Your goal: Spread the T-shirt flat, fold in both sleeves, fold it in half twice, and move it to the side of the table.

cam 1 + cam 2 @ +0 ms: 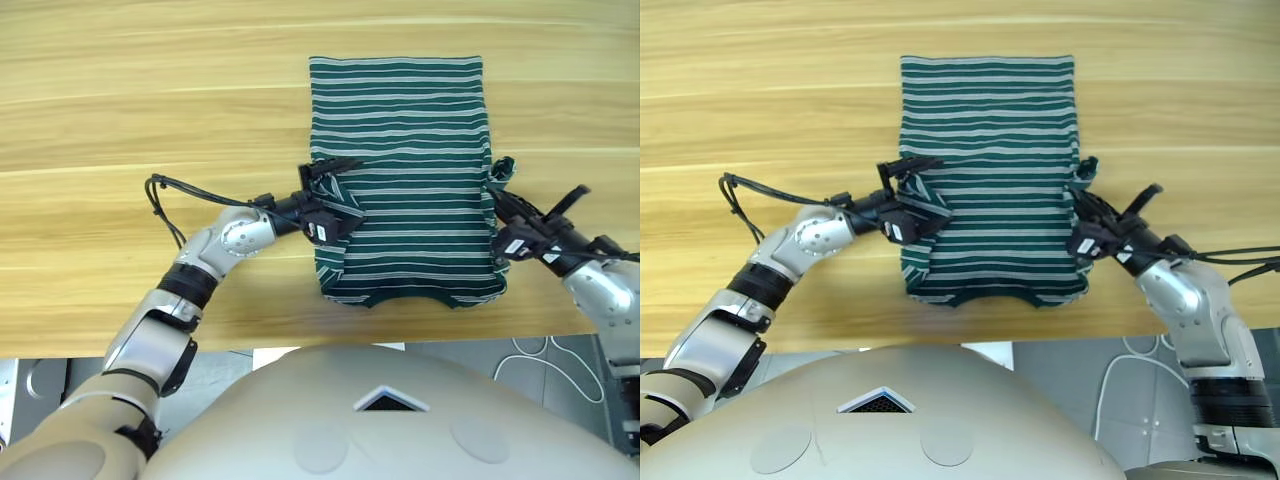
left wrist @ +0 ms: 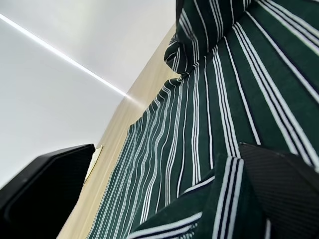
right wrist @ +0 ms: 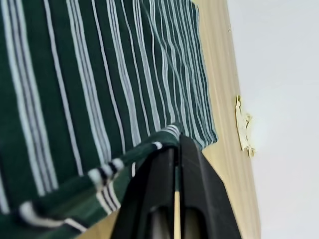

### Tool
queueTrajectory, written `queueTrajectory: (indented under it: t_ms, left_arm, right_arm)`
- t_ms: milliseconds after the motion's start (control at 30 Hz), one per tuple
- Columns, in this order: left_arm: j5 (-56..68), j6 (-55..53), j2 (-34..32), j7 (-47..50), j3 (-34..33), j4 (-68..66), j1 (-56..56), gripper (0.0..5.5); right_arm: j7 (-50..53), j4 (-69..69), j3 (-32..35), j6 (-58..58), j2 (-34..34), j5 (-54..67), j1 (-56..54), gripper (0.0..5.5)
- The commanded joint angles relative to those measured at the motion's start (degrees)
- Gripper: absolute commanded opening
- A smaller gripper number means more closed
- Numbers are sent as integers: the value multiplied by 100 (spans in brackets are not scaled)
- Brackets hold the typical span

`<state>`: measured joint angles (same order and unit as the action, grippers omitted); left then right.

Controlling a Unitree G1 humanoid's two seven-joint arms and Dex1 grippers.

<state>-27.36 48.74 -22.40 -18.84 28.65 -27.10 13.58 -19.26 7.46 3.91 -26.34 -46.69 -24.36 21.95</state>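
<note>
Closest to the robot, the near end of the T-shirt [image 1: 410,150] lies by the front edge of the desk [image 1: 130,90]. It is green with thin white stripes. It lies as a long shape, straight down both sides, and it runs away from the robot across the wood. The left gripper [image 1: 325,190] is at the shirt's left side, about halfway along. Its jaws are pinched on the cloth, and a fold of it is pulled up a little there. The right gripper [image 1: 497,185] is at the right side, straight across from it. Its jaws are squeezed tight on that edge too, with a small bunch of cloth poking up.
</note>
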Motion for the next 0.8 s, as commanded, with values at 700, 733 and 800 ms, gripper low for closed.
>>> queueTrajectory:
  t_ms: [700, 733, 800]
  left_arm:
    - [982, 4, 11, -288, -211, 524, -46, 540]
    - [1171, -17, -1, -363, -246, 603, -37, 540]
    - [1440, -25, -52, -509, -285, 720, -54, 540]
  right_arm:
    - [-669, -733, -1255, 294, 266, -71, -992, 155]
    - [-658, -735, -1204, 306, 283, 47, -1023, 162]
    - [-703, -727, -1145, 326, 283, 230, -1039, 209]
